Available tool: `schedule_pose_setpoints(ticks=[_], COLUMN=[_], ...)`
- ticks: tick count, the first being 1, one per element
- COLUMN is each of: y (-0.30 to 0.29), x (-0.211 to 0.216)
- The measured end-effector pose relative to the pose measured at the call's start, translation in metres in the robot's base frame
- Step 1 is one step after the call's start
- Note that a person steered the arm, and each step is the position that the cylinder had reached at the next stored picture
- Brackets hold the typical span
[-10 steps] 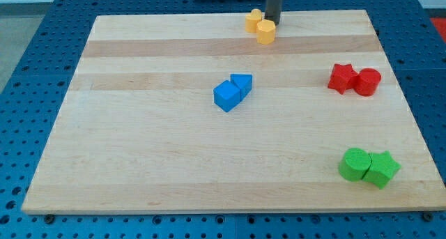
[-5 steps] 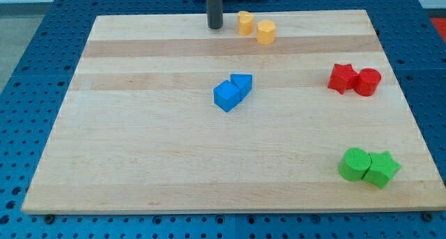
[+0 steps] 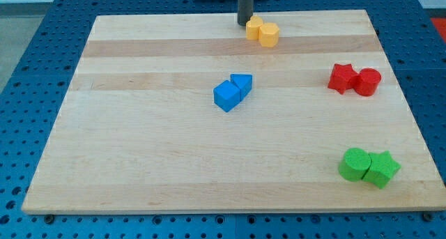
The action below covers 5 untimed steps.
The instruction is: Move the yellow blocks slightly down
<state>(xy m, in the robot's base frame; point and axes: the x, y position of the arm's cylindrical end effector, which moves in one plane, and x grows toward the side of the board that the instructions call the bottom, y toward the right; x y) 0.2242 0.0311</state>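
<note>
Two yellow blocks sit near the top edge of the wooden board [image 3: 139, 162], side by side and touching: a left yellow block [image 3: 254, 28] and a right yellow hexagonal block [image 3: 269, 35]. My tip [image 3: 244, 24] stands at the board's top edge, just left of and above the left yellow block, touching or nearly touching it.
A blue cube [image 3: 226, 96] and a blue triangular block [image 3: 242, 83] sit together near the middle. A red star [image 3: 341, 78] and a red cylinder [image 3: 368, 81] are at the right. A green cylinder [image 3: 354, 163] and a green star [image 3: 382, 168] are at the bottom right.
My tip swung from right of the yellow blocks to their far left, then back to the left yellow block. The yellow blocks shifted slightly right and down and are touching again.
</note>
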Motion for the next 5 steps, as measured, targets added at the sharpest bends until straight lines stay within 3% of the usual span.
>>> schedule_pose_setpoints(ticks=[1, 3, 5], y=[0.003, 0.075, 0.095], x=[0.015, 0.014, 0.007])
